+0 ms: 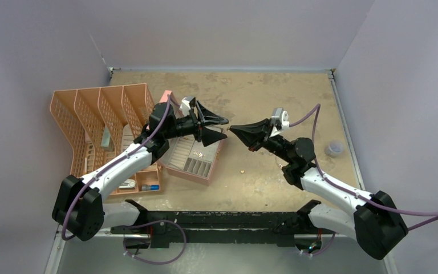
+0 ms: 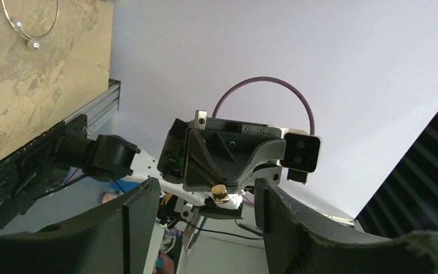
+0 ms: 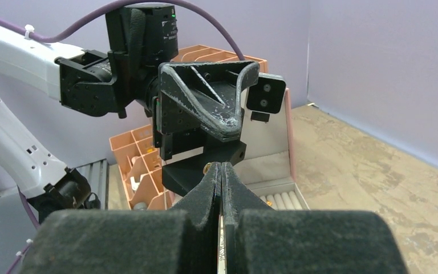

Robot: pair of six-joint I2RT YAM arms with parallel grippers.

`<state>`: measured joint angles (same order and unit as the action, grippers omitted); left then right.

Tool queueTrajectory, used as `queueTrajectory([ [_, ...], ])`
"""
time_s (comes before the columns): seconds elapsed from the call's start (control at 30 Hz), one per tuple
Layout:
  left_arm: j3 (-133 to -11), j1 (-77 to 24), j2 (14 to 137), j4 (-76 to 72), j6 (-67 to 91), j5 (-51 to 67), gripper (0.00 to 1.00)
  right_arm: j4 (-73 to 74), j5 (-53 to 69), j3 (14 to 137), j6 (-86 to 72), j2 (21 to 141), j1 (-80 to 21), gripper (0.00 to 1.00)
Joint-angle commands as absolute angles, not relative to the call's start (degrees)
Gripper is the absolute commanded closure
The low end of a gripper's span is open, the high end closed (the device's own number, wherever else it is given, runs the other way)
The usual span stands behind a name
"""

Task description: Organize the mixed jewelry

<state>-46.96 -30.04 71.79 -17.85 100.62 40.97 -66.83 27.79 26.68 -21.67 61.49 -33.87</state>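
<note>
Mottled brown surface (image 1: 274,97) carries everything. Pink mesh divider rack (image 1: 91,108) at left. Beside it, pink compartment jewellery box (image 1: 215,162), partly hidden under left arm.

Left gripper (image 1: 221,129) above box's right edge, fingers apart, holding nothing. Right gripper (image 1: 232,129) faces it tip to tip, fingers pressed together, pinching tiny gold-coloured stud (image 2: 220,194).

Thin silvery wire hoop (image 2: 35,44) lies on surface, cut off by frame edge in left wrist view. Second loose gold stud (image 1: 243,170) on surface near box. Gold specks (image 1: 201,154) inside box, too small to make out.

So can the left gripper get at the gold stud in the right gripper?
Probably yes: left gripper is open, facing the gold stud pinched by the right gripper, nothing between.
</note>
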Motion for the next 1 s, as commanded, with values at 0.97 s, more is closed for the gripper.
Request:
queueTrajectory([
  [0.97, -45.2, -30.2, 72.5, -22.5, 103.6, 45.2, 0.68, -71.2, 27.7, 25.7, -12.2, 62.4, -36.3, 1.00],
])
